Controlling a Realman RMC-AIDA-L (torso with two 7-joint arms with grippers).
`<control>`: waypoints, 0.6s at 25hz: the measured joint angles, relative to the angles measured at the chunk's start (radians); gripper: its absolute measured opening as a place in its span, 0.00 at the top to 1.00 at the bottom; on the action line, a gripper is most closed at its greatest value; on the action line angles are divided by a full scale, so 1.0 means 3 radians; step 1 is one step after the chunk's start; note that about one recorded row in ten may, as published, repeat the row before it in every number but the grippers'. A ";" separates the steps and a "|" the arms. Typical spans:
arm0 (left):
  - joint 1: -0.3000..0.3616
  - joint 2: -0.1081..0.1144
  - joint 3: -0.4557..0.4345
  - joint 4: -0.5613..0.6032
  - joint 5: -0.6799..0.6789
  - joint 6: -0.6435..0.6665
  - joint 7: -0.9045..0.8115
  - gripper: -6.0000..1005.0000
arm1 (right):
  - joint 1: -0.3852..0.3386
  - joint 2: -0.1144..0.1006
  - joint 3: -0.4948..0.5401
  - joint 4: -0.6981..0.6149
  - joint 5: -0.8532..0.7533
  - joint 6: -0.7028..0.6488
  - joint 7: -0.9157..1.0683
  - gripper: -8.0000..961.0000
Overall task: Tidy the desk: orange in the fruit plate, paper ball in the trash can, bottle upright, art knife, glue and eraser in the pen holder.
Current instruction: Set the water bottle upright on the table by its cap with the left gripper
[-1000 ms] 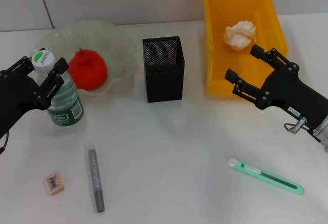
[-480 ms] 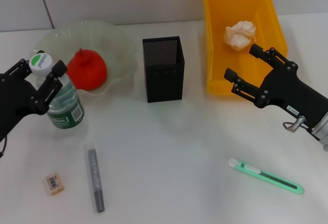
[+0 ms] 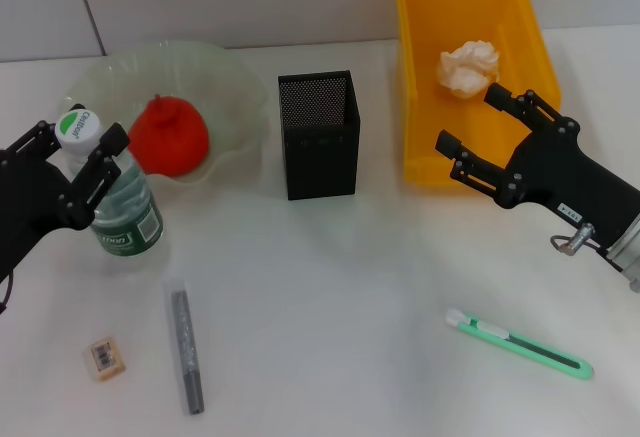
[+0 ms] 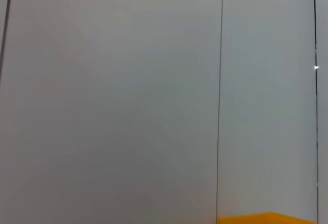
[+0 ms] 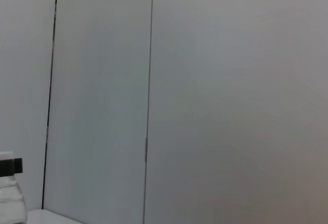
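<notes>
The head view looks steeply down on the worktop (image 3: pixel 330 277) around the pen holder (image 3: pixel 318 134). Both wrist views face the wall (image 4: pixel 113 96), catching only the trash can (image 4: pixel 266 217) rim and the bottle (image 5: pixel 10 193).

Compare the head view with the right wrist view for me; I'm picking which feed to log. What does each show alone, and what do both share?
Only the head view shows the desk, both grippers, the left gripping the bottle and the right open, the orange in the plate, the holder, the paper ball in the bin, the knife, glue and eraser. Of the two, only the right wrist view shows a broad stretch of wall. Both show the bottle, upright, though the wrist view catches only its edge.
</notes>
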 joint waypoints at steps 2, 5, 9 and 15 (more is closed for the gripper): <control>-0.0012 0.0000 0.0000 -0.0034 0.0000 -0.0007 0.0015 0.48 | 0.0000 0.0001 0.0000 0.0000 0.0000 0.0000 0.0000 0.14; -0.0033 -0.0009 0.0000 -0.0085 -0.0001 -0.0019 0.0059 0.48 | 0.0000 0.0002 0.0000 0.0000 0.0000 0.0000 0.0000 0.14; -0.0037 -0.0014 0.0000 -0.0102 -0.0002 -0.0024 0.0076 0.48 | 0.0000 0.0002 0.0000 0.0000 0.0000 0.0000 0.0000 0.14; -0.0064 -0.0021 -0.0055 -0.0149 -0.0004 -0.0038 0.0083 0.47 | 0.0011 0.0002 0.0000 0.0000 0.0000 0.0004 0.0000 0.14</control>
